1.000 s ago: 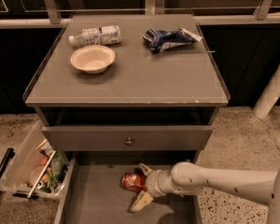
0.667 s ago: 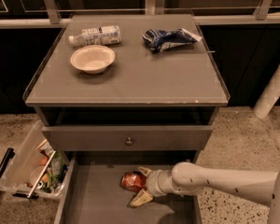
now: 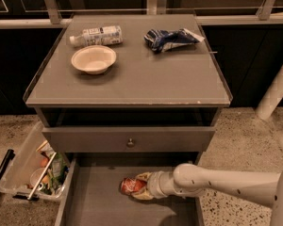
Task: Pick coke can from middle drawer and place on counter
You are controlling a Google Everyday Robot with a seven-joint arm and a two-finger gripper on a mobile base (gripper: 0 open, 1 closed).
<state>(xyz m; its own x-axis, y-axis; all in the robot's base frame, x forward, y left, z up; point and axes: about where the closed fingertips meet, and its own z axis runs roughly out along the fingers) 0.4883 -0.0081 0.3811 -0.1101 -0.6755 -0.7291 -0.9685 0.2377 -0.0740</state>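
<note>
Can [image 3: 130,186]: on its side on the drawer [image 3: 96,199] floor, long axis apparently pointing along your arm.
Gripper [image 3: 138,187]: low in the drawer at the can's right end.
Fingers [image 3: 142,195]: closed around the can.

Dim warm overhead light. Pale sheen on desk [image 3: 155,76]; bowl [image 3: 93,59] threw soft shadow; gripper [image 3: 138,187] sat in shaded middle drawer [image 3: 94,199], jaws clasping coke can [image 3: 129,186].
</note>
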